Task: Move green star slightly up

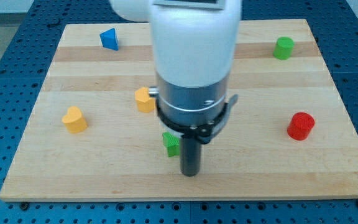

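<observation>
The green star (171, 144) lies on the wooden board (104, 180), below the view's middle, partly hidden behind my arm. My tip (190, 173) rests on the board just to the star's lower right, close to it; I cannot tell whether they touch. The arm's white and grey body (191, 68) covers the board's middle and hides the star's right side.
A blue block (109, 39) sits at the top left. A green cylinder (283, 48) sits at the top right. A red cylinder (301, 126) is at the right. A yellow heart (74, 119) is at the left. An orange-yellow block (145, 99) lies left of the arm.
</observation>
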You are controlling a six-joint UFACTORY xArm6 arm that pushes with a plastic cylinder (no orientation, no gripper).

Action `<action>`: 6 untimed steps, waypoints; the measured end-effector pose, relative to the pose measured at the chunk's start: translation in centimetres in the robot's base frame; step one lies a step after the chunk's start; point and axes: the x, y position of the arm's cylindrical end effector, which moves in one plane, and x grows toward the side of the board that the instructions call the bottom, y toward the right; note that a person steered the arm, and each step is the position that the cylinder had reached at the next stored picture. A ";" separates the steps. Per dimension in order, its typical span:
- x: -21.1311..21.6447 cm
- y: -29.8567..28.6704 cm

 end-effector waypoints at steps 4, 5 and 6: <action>-3.7 -0.8; -2.4 -1.0; -1.5 -3.2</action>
